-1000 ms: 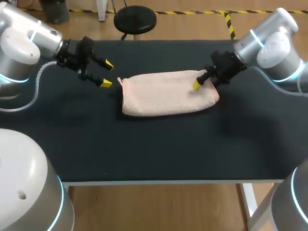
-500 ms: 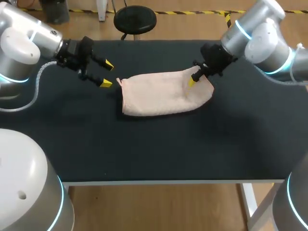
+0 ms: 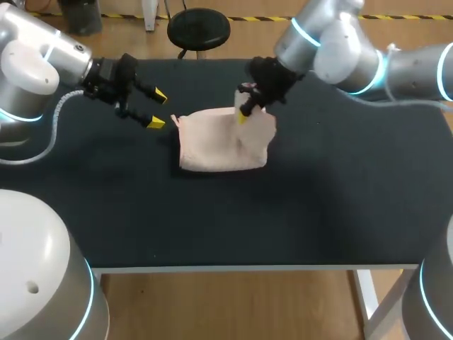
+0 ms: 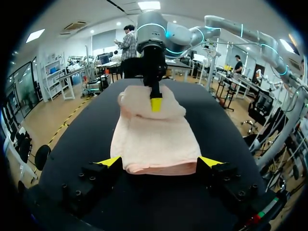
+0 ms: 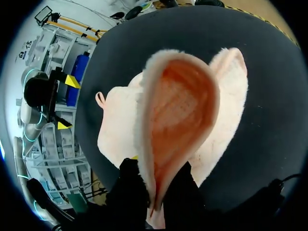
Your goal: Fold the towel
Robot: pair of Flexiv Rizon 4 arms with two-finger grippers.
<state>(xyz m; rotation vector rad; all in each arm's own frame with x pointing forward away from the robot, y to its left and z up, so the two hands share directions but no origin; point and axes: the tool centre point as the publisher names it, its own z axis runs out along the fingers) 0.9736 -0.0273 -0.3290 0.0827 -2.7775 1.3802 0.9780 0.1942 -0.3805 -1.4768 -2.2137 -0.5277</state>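
Since a second ago my right arm (image 3: 333, 53) has swung in from the bench's right side to the middle, dragging the towel's right end along. The towel (image 3: 219, 145) now covers a much shorter stretch of the black bench (image 3: 318, 205). My left arm (image 3: 42, 67) has not budged.

Counting what I have: one pale pink towel, two arms, two sets of jaws. The towel lies a little left of the bench's centre, with its right end lifted and doubled over the flat part. The right jaws are clamped on that lifted end. In the right wrist view a tall flap of cloth stands up from between the two dark fingers (image 5: 127, 187), pinched from both sides. Only one of their yellow tips (image 3: 242, 118) shows from above (the other I cannot see).

The left jaws stand wide apart and hold nothing, with both tips (image 3: 156, 122) in plain sight just beside the towel's left edge. From the left wrist view the towel's near edge lies ahead, spanning the gap between the two tips. Whether it touches either I cannot tell.
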